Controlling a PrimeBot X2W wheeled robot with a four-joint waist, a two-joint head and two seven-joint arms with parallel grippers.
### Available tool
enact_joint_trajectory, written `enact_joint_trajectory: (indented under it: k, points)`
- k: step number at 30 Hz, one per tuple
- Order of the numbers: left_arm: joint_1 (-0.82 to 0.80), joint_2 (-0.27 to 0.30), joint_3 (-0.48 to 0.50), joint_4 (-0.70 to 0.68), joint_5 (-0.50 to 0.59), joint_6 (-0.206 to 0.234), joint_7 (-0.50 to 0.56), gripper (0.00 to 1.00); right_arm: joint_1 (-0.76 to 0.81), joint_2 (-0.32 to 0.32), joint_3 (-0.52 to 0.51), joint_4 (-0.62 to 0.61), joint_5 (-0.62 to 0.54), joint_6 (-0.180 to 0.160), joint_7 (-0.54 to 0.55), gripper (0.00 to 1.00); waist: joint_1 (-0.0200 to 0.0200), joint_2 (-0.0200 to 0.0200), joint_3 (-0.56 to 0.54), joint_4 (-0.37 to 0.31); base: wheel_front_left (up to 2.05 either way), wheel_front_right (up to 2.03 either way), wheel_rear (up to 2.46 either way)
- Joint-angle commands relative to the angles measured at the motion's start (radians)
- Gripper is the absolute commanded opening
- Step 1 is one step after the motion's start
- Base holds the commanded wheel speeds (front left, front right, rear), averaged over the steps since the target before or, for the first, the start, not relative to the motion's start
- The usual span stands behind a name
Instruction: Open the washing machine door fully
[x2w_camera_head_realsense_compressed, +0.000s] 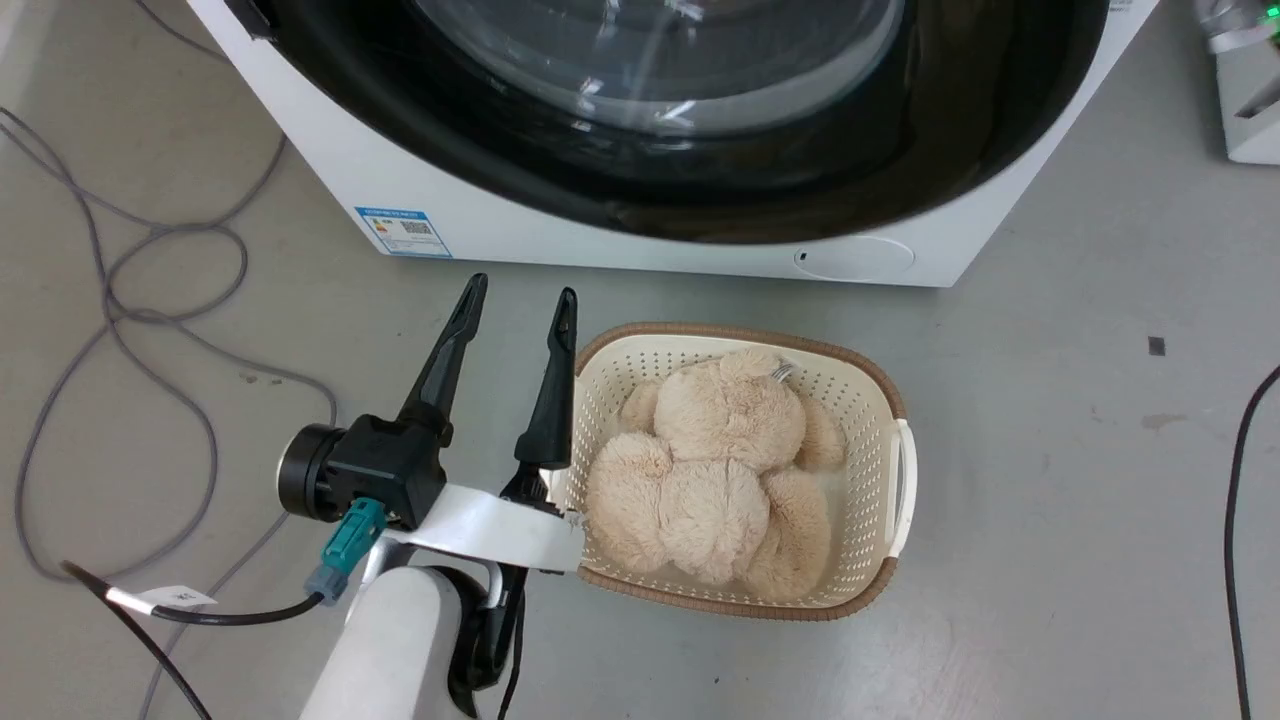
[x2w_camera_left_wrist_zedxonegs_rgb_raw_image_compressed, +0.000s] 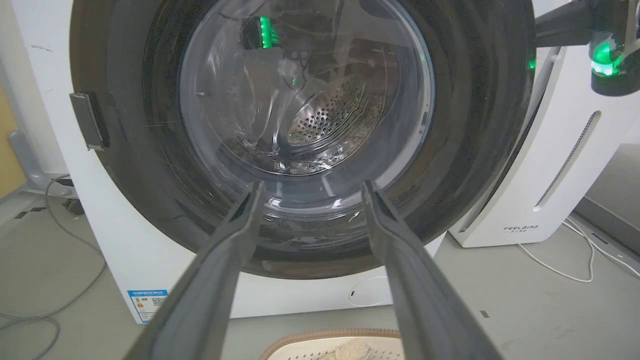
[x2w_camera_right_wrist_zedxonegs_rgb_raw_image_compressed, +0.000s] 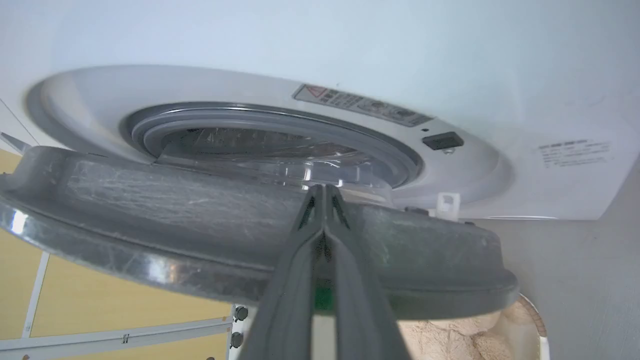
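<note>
On the floor (x2w_camera_head_realsense_compressed: 1050, 450) a washing machine (x2w_camera_head_realsense_compressed: 500, 215), door (x2w_camera_head_realsense_compressed: 700, 170) at its front, basket (x2w_camera_head_realsense_compressed: 893, 400) on the floor before it, soft toy (x2w_camera_head_realsense_compressed: 720, 470) in the basket, left tool (x2w_camera_head_realsense_compressed: 523, 290) just left of the basket, cables (x2w_camera_head_realsense_compressed: 110, 300) farther left, second appliance (x2w_camera_left_wrist_zedxonegs_rgb_raw_image_compressed: 560, 165) right of the washing machine.

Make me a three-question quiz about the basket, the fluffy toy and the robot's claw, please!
1. Where is the basket?
A. On a shelf.
B. On the floor in front of the washing machine.
C. Inside the drum.

2. What colour is the fluffy toy?
A. Blue.
B. Green.
C. Beige.

3. How is the left claw?
A. Open.
B. Shut on the basket.
C. Shut on a cable.

Answers:
1 B: the head view shows it on the grey floor just below the machine's white front.
2 C: its fur is pale beige all over.
3 A: its two dark fingers stand apart with nothing held between them.
</note>
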Motion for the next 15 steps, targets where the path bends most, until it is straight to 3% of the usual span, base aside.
enact_joint_trajectory:
  k: [1,15]
  points:
    - [0.005,0.001,-0.001,0.004,-0.004,-0.001,-0.006,1.0,0.028,0.042,0.002,-0.018,0.007,0.002,0.011,0.0,0.0,0.0,-0.004,-0.001,0.0,0.0,0.0]
    - [0.026,0.001,-0.012,0.03,-0.004,-0.004,-0.006,1.0,0.113,0.041,-0.002,-0.119,0.014,0.002,0.042,0.0,0.0,0.0,-0.058,0.009,0.0,0.0,0.0]
